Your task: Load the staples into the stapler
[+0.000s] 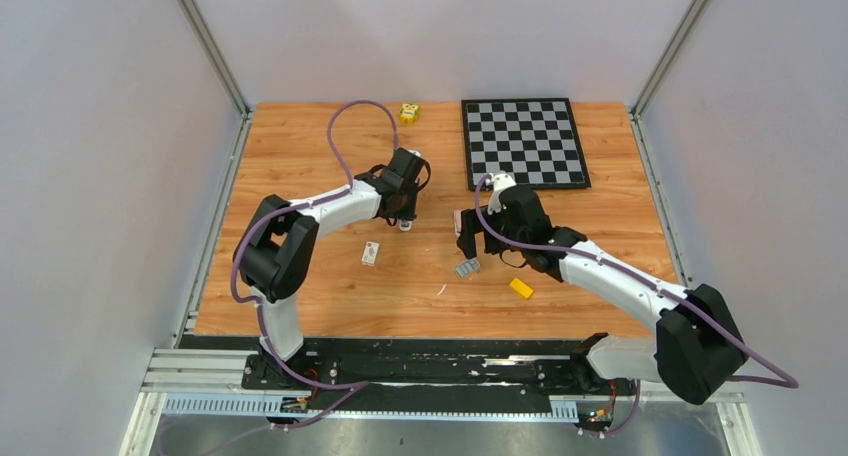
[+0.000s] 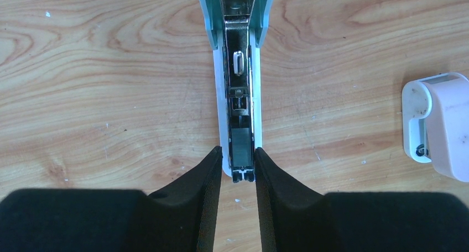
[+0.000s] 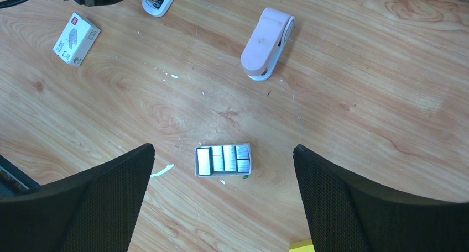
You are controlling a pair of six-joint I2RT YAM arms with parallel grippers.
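The staples (image 3: 223, 159) sit on the surface (image 3: 359, 97) right under your right gripper (image 3: 222, 148), between its wide-apart fingers, with the long side running finger to finger. I'd guess a wrist turn helps here. The right arm is way nearer. The stapler (image 2: 239, 97) lies open further left, and your left gripper (image 2: 238, 150) narrowly straddles its tip. Can't tell if it's actually pinching.

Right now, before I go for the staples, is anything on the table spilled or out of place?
Small white scraps are scattered on the wooden table around the small white tray of silvery-grey staples, the biggest sliver right beside it; they look like stray litter. No strip looks spilled from the tray.
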